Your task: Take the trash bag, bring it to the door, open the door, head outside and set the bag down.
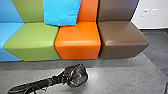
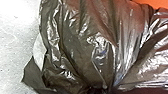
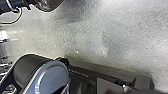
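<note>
At the end of the left arm in the head view, my left gripper (image 1: 64, 77) is shut on the dark, shiny trash bag (image 1: 78, 76), which hangs over the grey floor in front of the seats. The bag partly covers the fingertips. Close up in the left wrist view, the crinkled plastic of the bag (image 2: 75, 42) draws together into a gathered knot low in the picture. A corner of the bag (image 3: 51, 4) and part of the left arm appear in the right wrist view.
A row of blue, green, orange (image 1: 78, 41) and brown (image 1: 122, 41) padded seats stands just beyond the bag. A bright blue cushion leans against the backrests. A white wall (image 1: 150, 21) with outlets is at the right.
</note>
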